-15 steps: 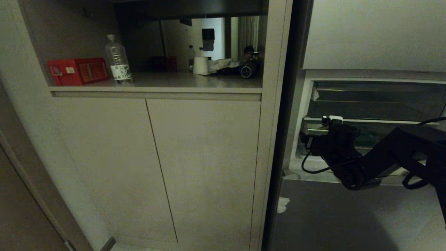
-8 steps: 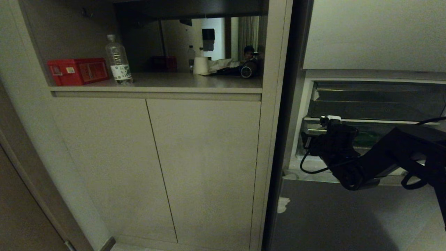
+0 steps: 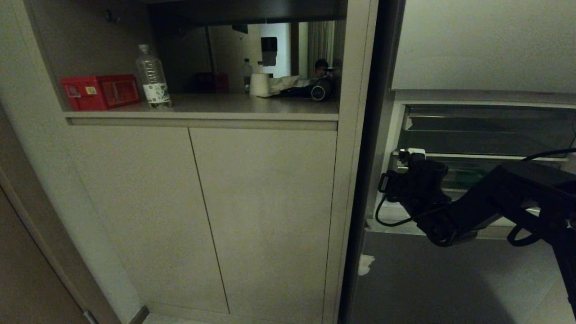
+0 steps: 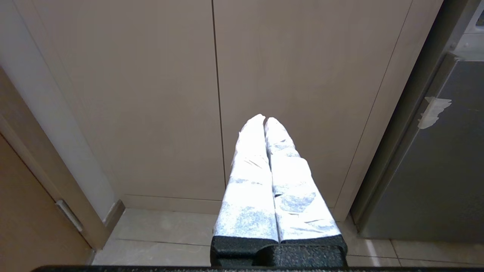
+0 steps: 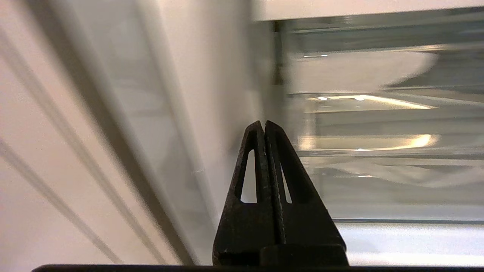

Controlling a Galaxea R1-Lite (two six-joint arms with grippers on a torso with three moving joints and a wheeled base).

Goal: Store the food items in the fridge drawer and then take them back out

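So the right claw [image 5: 263,122] is sitting pinched fully together, both black fingers [image 5: 249,166] pressed flat against each other with nothing between them. It's hanging right at the left front corner of the fridge drawer [image 3: 477,173], the clear plastic bin, with its tip pointing into the open fridge [image 3: 396,135]. In the right wrist view everything around it is smeared, so I can't tell whether the tip is actually touching the plastic or just sitting next to it. The right arm [image 3: 495,198] is reaching in from the lower right of the head view, black cable looping under the wrist.

Through the drawer's clear front something green [image 3: 468,179] is showing, just past the arm. It's probably one of the food items, but it's dim and mostly hidden, so I'm not calling it. The smaller tan one isn't showing up for me. Above the drawer a darker, shallower tray [image 3: 486,130] is sitting in its own slot.

The left claw [image 4: 264,120] is also closed up tight, its white-wrapped fingers [image 4: 247,177] together and empty, pointing at the beige cabinet doors [image 3: 202,216] down near the tiled floor [image 4: 166,241], well away from the fridge.

Further left, on the open shelf [image 3: 202,112] above those doors, a red box [image 3: 100,92] and a clear water bottle [image 3: 153,77] are standing side by side.
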